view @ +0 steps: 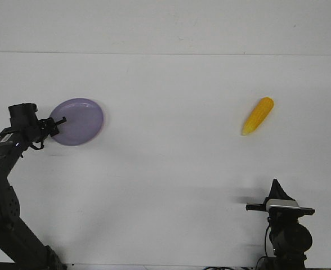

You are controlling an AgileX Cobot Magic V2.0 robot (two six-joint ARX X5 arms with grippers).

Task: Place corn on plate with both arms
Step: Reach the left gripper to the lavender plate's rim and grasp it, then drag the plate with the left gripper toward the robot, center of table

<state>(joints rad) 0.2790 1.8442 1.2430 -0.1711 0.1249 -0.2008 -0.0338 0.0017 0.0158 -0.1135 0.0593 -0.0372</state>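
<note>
No brand, label or legible writing shows on any item. Left end effector: black, at the left side of the white surface, its fingers set at the left rim of the plate and touching or clasping it; how wide the fingers stand cannot be told at this size. Plate: round, shallow, lavender-purple, plain, lying on the surface near its left edge, about midway between near and far edges. Corn: yellow cob, bumpy kernels, lying free on the right half of the surface, well apart from the plate, set diagonally with its tapered tip toward the near edge and its blunt end toward the far right corner. Right arm: black with a silver-grey top piece, folded at the near edge, right side, well short of the corn; its end effector is visible at the top of the arm, shut on nothing.
</note>
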